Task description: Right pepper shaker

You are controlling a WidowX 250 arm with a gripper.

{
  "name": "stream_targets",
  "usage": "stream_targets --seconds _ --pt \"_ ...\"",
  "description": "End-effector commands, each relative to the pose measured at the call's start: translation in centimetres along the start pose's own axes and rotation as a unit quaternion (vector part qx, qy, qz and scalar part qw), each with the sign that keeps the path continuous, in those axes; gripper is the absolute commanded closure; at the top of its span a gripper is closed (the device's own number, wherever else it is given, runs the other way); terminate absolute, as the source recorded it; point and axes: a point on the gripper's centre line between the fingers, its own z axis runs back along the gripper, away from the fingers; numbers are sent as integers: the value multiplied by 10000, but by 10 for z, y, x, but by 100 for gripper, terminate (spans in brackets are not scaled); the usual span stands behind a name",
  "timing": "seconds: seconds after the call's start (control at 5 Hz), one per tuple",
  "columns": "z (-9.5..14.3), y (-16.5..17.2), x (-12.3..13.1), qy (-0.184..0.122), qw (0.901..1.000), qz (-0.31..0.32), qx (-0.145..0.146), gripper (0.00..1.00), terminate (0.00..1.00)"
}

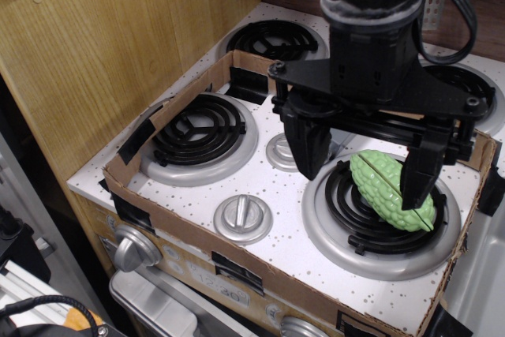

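My gripper (363, 162) is open, its two black fingers pointing down over the front right burner (379, 215). The left finger (308, 144) hangs just left of that burner. The right finger (418, 175) stands in front of a bumpy green toy vegetable (379, 183) that lies on the burner between the fingers. I cannot tell whether the fingers touch it. The pepper shaker shows only partly; the arm hides much of the stove's middle and back right.
A low cardboard wall (166, 108) rings the white speckled stove top. Flat silver knobs sit at the front centre (243, 219) and mid stove (278, 151). There are black coil burners at front left (199, 136), back left (272, 37) and back right (465, 84). A wooden panel (118, 29) stands on the left.
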Motion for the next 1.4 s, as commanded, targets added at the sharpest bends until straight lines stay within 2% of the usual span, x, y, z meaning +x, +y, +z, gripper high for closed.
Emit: stream_targets --seconds 0.0,0.4,0.8,1.0,1.2 --pt "0 0 0 0 10000 0 0 0 0" --pt "-8 16 46 168 9988 -397 249 0 0" --pt "-20 36 78 16 9963 -600 611 0 0" --pt "-30 46 94 -174 9953 -582 755 0 0" --pt "-39 54 112 -301 9947 -632 751 0 0"
